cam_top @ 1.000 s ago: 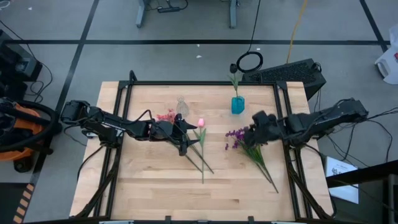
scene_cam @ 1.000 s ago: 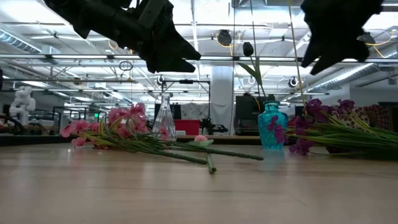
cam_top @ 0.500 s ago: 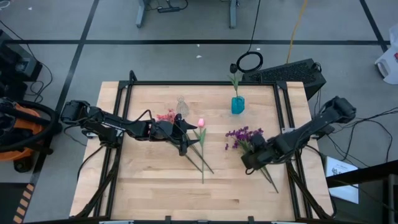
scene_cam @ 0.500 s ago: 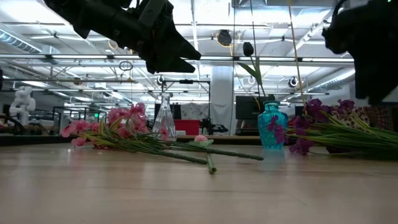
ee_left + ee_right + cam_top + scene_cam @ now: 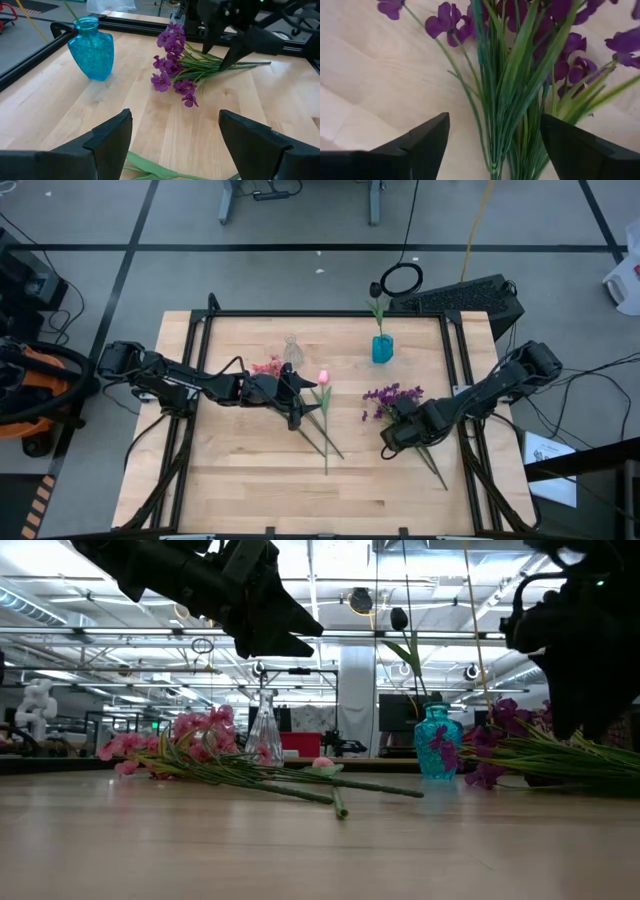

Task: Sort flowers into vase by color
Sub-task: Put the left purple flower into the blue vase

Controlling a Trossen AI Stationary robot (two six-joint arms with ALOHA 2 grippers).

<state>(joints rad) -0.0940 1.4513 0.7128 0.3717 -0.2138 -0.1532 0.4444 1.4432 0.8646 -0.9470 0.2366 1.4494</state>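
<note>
Behind the table, the low view shows a large workshop hall with ceiling lights and white columns; no writing or brand can be read anywhere. The wooden table (image 5: 250, 470) with its black frame carries everything. The left arm reaches from the left side and its gripper (image 5: 296, 412) hangs above the pink flowers (image 5: 268, 367), exactly where it was one second ago; its fingers (image 5: 107, 142) stand wide apart and hold nothing. The right arm has changed a lot: one second ago it was higher and nearer the table's back edge, and now the right gripper (image 5: 392, 440) has come down over the stems of the purple flowers (image 5: 392, 396), with the fingers (image 5: 425, 137) spread on both sides of the green bundle and not closed on it. The purple flowers lie flat on the right half of the table, blossoms toward the back left and stems running to the front right. The pink flowers lie left of centre with their stems going to the front right, and the pink tulip (image 5: 323, 377) lies just beside them, bud to the back, stem almost straight to the front. A blue vase (image 5: 381, 348) stands upright near the back edge with one green stem in it, and a clear glass vase (image 5: 292, 350) stands just behind the pink blossoms.
</note>
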